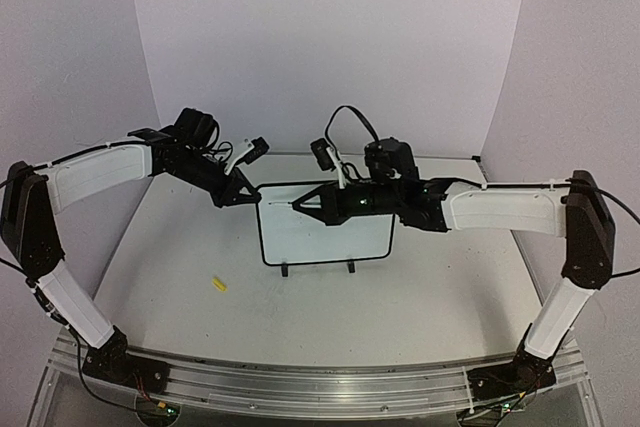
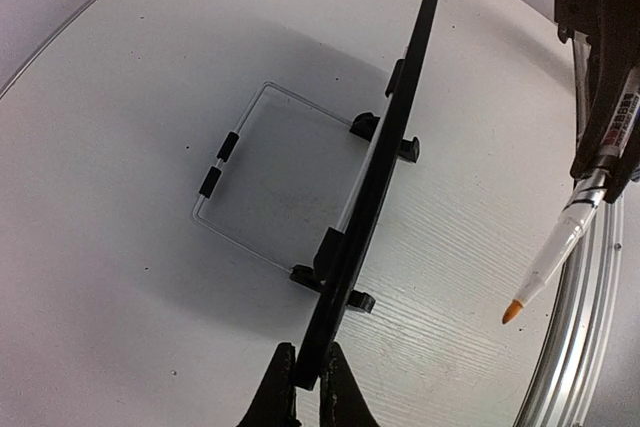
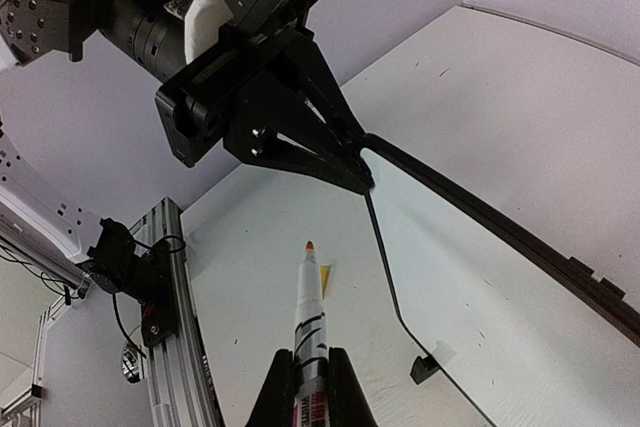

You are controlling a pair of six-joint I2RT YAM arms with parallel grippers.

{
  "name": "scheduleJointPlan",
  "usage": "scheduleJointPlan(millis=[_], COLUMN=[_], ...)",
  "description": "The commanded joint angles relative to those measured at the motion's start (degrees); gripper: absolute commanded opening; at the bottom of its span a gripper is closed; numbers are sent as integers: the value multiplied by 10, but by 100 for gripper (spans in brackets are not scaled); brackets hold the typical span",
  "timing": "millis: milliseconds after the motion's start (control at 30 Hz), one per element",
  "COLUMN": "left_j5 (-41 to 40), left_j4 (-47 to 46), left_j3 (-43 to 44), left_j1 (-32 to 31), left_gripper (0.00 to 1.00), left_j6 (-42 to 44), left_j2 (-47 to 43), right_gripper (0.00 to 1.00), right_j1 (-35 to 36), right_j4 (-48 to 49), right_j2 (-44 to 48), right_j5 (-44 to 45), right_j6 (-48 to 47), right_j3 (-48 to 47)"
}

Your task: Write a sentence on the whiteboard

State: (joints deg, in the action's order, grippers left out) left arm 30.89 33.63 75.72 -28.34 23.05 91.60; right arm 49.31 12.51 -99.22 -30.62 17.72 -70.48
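Observation:
The whiteboard (image 1: 330, 242) stands upright on its two black feet in the middle of the table, and no sentence shows on its white face. My left gripper (image 1: 245, 197) is shut on the board's top left corner; in the left wrist view (image 2: 308, 352) its jaws pinch the black frame (image 2: 385, 157) edge-on. My right gripper (image 1: 322, 203) is shut on a white marker (image 3: 310, 297) with an orange tip (image 3: 310, 245). The tip hovers in front of the board's upper left, apart from the surface (image 3: 480, 267). The marker also shows in the left wrist view (image 2: 560, 247).
A small yellow marker cap (image 1: 218, 284) lies on the table, left of the board and nearer the front. A wire stand (image 2: 235, 197) sits behind the board. An aluminium rail (image 1: 320, 382) runs along the near edge. Flat white walls close in the back.

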Motion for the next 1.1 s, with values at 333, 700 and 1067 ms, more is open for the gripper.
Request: scheduleJointPlan(millis=[333,700,1067], left_j5=[-42,-40,-44], left_j4=[23,28,29], left_j3=[7,9,8], left_j1=[18,18,18], left_gripper=[0,0,0], left_j6=[22,23,24], left_j2=[-8,-5,-8], right_gripper=[0,0,0], right_j1=[14,14,10], right_j4=[14,29,43], right_j2=[-37,-58,-73], right_j5=[53,60,57], right_j6=[-29,-25,-20], right_j3=[-47,-62,-77])
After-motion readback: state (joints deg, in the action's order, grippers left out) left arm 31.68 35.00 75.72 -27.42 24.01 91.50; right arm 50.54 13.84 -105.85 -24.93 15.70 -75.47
